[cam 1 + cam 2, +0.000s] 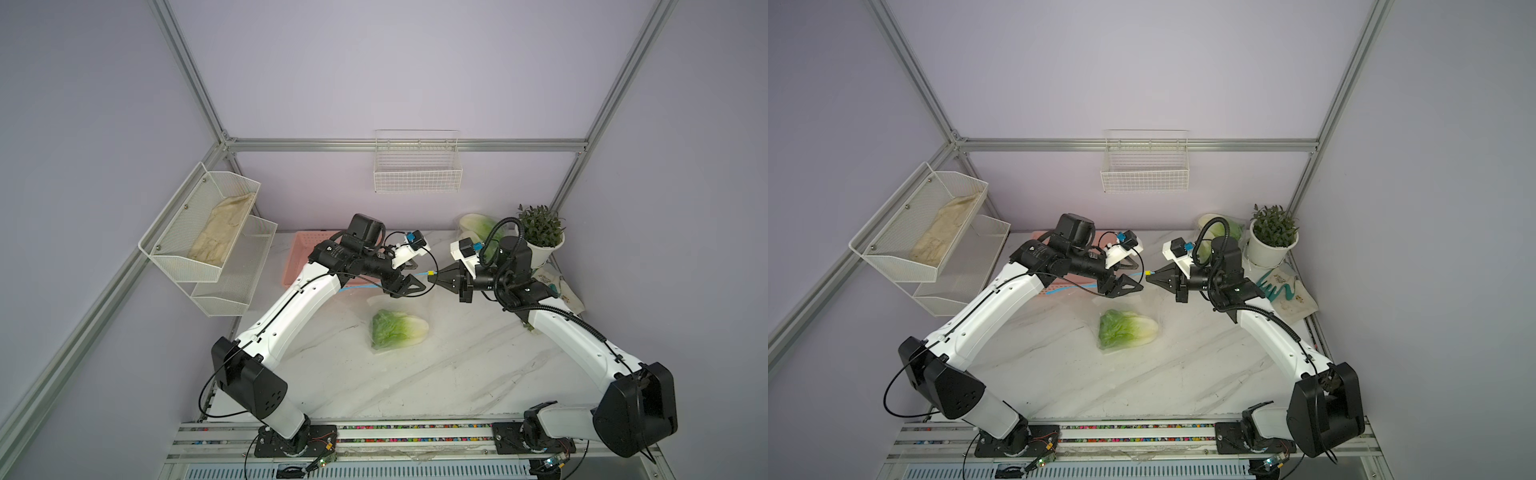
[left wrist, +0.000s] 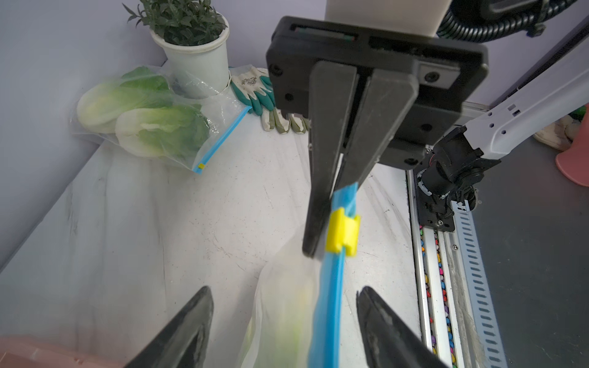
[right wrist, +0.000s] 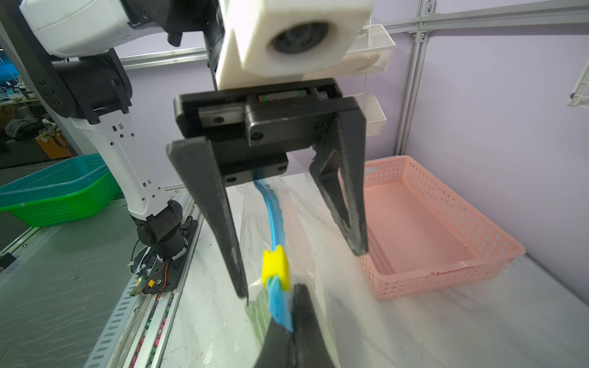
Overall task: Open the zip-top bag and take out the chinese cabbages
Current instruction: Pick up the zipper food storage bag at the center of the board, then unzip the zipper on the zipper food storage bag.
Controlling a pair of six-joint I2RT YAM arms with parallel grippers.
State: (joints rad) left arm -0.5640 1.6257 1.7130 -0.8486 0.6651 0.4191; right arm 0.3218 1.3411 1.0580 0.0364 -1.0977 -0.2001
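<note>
Obs: 1 chinese cabbage (image 1: pixel 399 334) inside clear zip-top bag (image 2: pixel 283 277), green leaf end twd left-arm side, white stem end twd right-arm side. It sits at the bag's bottom, low over mid table (image 1: pixel 457 374); can't tell if resting on it or just clear.

Bag top is held up: blue zip strip (image 2: pixel 330 293) runs roughly level btwn the two hands, yellow slider (image 2: pixel 342 232) near its right-arm end. Can't tell if the zip is parted.

Right hand (image 1: pixel 434 279): jaws closed tight, pinching the strip's end just past the slider.

Left hand (image 3: pixel 301 274): jaws wide apart, one finger each side of the strip, neither touching it in the wrist views; grips nothing.

Back-right corner of table: second bag (image 2: pixel 216 124) lying flat w/ 2 more heads, far cabbage (image 2: pixel 102 105) and near cabbage (image 2: pixel 162 132), touching each other. Just beside it a white plant pot (image 2: pixel 197 60), then gloves (image 2: pixel 255 92). Pink basket (image 3: pixel 430 280) at the back of the table on the left-arm side, well apart from the held bag
</note>
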